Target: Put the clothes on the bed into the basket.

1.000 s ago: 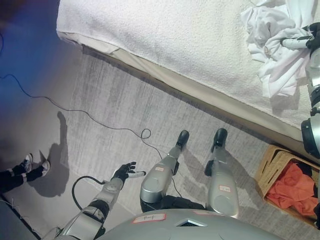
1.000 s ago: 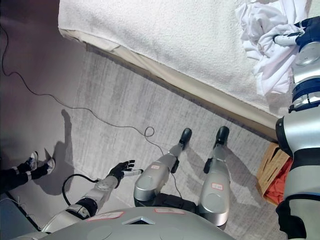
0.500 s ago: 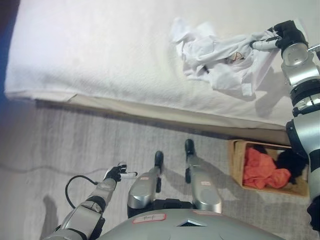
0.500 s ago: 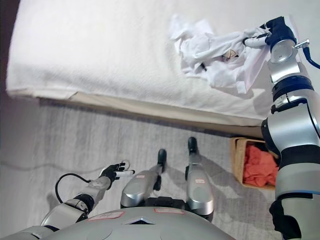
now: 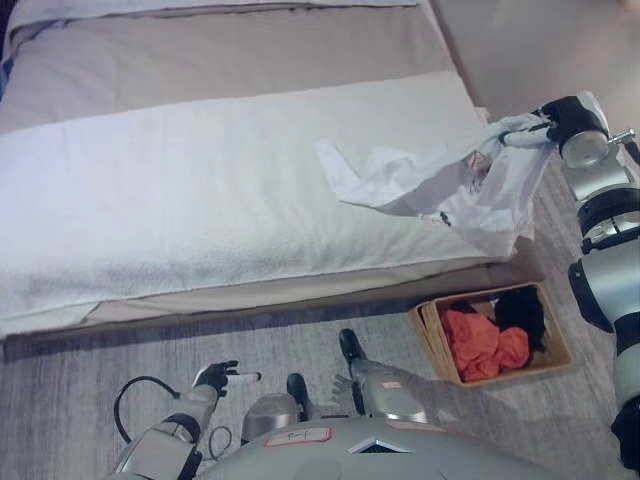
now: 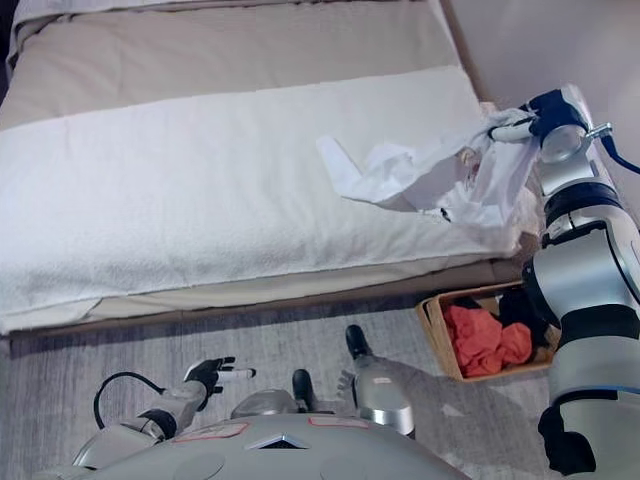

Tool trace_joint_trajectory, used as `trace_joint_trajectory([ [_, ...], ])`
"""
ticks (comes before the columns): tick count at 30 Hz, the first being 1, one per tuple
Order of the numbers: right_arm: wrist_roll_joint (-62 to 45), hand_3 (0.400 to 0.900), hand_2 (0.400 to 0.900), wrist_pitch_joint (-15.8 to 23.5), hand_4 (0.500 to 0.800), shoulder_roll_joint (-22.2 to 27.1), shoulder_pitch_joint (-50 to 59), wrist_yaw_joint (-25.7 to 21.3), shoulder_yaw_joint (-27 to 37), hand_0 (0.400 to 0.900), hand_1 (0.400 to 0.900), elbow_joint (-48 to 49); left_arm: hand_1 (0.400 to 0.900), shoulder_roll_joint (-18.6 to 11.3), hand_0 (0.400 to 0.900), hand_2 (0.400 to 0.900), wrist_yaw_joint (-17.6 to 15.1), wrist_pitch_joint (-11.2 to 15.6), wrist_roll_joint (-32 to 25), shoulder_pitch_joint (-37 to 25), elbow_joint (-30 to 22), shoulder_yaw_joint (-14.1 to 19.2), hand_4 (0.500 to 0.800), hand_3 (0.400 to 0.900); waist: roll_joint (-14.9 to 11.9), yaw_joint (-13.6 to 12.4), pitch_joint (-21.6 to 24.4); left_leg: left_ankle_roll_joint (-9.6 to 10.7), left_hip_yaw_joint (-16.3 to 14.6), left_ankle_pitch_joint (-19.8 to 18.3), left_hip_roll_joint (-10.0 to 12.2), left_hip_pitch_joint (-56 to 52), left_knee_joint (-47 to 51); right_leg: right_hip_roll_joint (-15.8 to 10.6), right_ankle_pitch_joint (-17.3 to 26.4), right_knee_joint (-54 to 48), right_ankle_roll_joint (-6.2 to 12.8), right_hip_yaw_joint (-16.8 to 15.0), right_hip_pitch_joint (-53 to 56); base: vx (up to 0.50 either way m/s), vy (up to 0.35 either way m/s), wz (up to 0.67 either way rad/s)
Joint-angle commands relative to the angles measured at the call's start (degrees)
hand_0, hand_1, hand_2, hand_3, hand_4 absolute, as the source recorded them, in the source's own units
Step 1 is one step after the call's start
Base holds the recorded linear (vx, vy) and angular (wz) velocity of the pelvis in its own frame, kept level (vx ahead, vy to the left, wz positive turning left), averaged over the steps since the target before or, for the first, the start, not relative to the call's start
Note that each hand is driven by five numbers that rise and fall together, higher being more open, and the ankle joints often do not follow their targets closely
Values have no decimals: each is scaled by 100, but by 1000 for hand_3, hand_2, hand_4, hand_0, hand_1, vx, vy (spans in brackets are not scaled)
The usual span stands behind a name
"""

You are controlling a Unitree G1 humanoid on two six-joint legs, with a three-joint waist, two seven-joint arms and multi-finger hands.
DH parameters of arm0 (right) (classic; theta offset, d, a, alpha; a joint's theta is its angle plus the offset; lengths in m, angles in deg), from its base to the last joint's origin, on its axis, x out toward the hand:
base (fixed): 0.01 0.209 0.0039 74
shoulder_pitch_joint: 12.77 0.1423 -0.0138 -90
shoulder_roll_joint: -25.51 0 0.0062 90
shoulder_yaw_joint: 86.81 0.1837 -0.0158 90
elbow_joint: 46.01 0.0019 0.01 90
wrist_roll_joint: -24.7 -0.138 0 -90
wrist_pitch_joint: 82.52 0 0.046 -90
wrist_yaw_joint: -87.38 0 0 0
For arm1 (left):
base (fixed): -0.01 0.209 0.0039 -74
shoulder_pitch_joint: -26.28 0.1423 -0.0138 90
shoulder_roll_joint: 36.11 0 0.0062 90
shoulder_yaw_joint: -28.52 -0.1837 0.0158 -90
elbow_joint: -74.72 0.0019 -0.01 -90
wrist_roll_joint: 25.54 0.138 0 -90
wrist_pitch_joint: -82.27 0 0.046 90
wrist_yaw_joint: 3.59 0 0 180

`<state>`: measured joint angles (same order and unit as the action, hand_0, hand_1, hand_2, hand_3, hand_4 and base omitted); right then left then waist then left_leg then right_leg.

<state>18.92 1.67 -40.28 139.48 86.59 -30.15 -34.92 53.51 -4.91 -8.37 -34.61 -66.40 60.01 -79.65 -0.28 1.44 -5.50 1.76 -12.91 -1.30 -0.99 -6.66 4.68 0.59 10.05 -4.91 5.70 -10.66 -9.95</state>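
Observation:
A white garment (image 5: 420, 185) lies stretched over the right corner of the bed (image 5: 200, 190), one end lifted past the bed's edge. My right hand (image 5: 545, 120) is shut on that lifted end, held above the bed's right side; it also shows in the right eye view (image 6: 520, 118). A wicker basket (image 5: 548, 352) stands on the floor below the bed's right corner, holding an orange cloth (image 5: 482, 340) and a dark cloth (image 5: 520, 308). My left hand (image 5: 215, 378) hangs low at the lower left, fingers relaxed, empty.
The bed has a white towel-like cover and a beige sheet (image 5: 230, 50) further back. Grey carpet (image 5: 100, 400) runs along the bed's front. A light floor strip (image 5: 520, 40) lies right of the bed.
The camera has swung, so the whole view shifted. My right hand has pulled the white garment to the right, stretching it out toward the bed's corner above the basket.

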Motion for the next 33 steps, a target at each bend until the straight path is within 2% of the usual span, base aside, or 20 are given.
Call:
trace_joint_trajectory([
  [1, 255, 400, 400, 248, 500, 695, 560, -261, -23, 400, 400, -342, 900, -407, 900, 900, -12, -37, 284, 161, 380, 79, 800, 900, -17, 54, 384, -137, 117, -517, 23, 91, -202, -338, -433, 515, 475, 49, 79, -54, 43, -34],
  [6, 258, 400, 400, 219, 500, 874, 442, -271, 97, 400, 400, -373, 900, -415, 900, 900, -16, -44, 343, 200, 374, 101, 800, 900, -13, 154, 413, -221, -114, -630, -27, 21, -314, -345, -325, 532, 565, -100, 57, -57, 42, -28],
  [15, 224, 400, 400, 171, 500, 1226, 246, -266, 283, 400, 400, -485, 900, -401, 900, 900, -25, -46, 416, 201, 370, 93, 800, 900, 54, 394, 387, -373, -332, -836, -149, -97, -499, -361, -231, 604, 682, -309, 42, -50, 49, -18],
  [25, 340, 400, 400, 119, 500, 1744, 120, -233, 321, 400, 400, -565, 900, -416, 900, 900, -24, -51, 444, 210, 348, 93, 800, 900, 65, 554, 356, -458, -432, -948, -213, -127, -616, -373, -122, 598, 755, -416, 13, -29, 34, -11],
  [27, 351, 400, 400, 101, 500, 1871, 101, -238, 342, 400, 400, -588, 900, -417, 900, 900, -21, -61, 461, 218, 358, 76, 800, 900, 131, 579, 362, -503, -371, -1094, -220, -183, -611, -381, -216, 578, 793, -366, 59, 45, 95, -5],
  [33, 341, 400, 400, 103, 500, 1987, -57, -202, 427, 400, 400, -567, 900, -406, 900, 900, -26, -72, 484, 232, 375, 91, 800, 900, 150, 638, 345, -518, -375, -1129, -235, -204, -627, -383, -197, 569, 800, -369, 60, -10, 9, -3],
])
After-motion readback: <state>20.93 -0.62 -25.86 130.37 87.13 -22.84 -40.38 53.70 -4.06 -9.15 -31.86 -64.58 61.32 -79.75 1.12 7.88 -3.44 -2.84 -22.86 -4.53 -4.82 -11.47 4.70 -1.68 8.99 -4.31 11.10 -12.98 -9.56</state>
